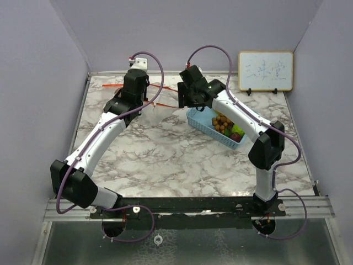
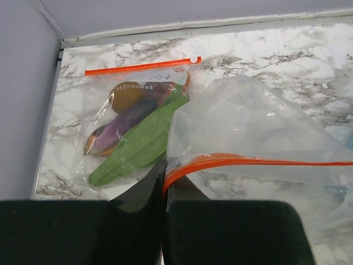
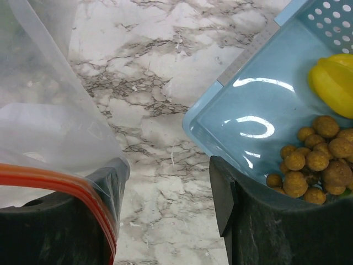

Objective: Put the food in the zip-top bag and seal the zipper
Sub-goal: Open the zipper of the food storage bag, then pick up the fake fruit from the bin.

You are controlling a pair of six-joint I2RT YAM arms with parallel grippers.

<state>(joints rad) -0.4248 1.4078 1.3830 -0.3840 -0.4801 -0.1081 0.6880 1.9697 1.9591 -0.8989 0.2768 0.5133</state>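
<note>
My left gripper (image 2: 164,171) is shut on the orange zipper strip (image 2: 253,162) of an empty clear zip-top bag (image 2: 248,116). This bag (image 1: 164,102) hangs between the two grippers. My right gripper (image 3: 168,171) stands open, with the bag's orange-edged film (image 3: 49,110) draped over its left finger (image 3: 110,182). Only marble shows between its fingers. Food lies in the blue basket (image 3: 242,105): a brown grape bunch (image 3: 314,160) and a yellow fruit (image 3: 333,83). In the top view the left gripper (image 1: 144,104) and right gripper (image 1: 182,102) face each other at the table's back.
A second zip-top bag (image 2: 105,105) lies flat in the far left corner, holding a green leafy vegetable (image 2: 146,141) and purple and orange pieces. The blue basket (image 1: 199,122) sits right of centre. A small whiteboard (image 1: 265,70) leans on the back wall.
</note>
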